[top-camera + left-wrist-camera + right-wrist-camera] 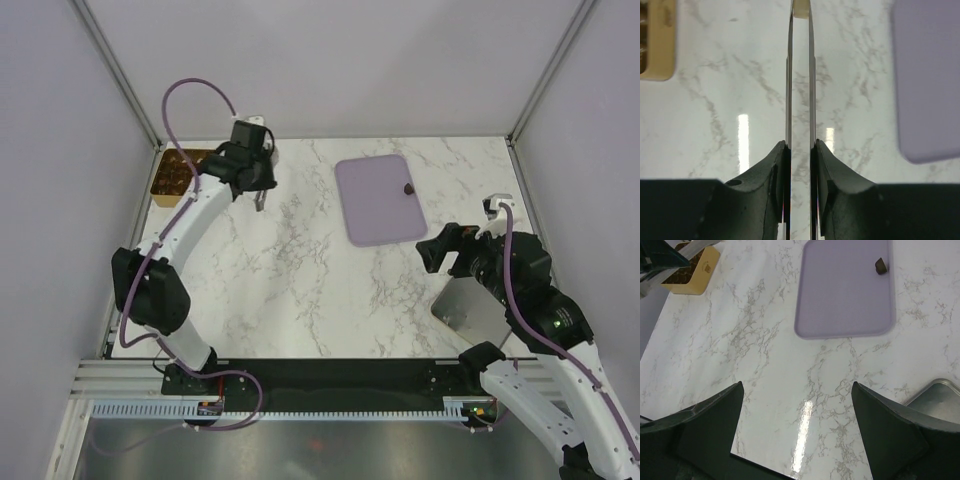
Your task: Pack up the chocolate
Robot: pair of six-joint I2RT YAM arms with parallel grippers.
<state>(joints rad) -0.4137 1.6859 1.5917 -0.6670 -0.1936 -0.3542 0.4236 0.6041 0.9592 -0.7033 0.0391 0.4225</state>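
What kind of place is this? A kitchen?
Likely a robot test lab, not a kitchen: a left arm and right arm bolted at a marble-look table, plain walls around it, one chocolate on a tray.

the tabletop [300, 290] is white marble pattern with grey veins, and it is glossy, with small light reflections on it. taking the top view as the clock face, a flat lilac tray [370, 215] with rounded corners lies at about 1 o'clock, a little tilted. a square golden-brown box [166, 186] sits at about 10 o'clock, in the far left corner, well apart from the lilac tray. a grey metal tray [465, 312] lies at about 4 o'clock, near the right edge, partly hidden. a black strip [340, 372] covers the near edge at 6 o'clock.
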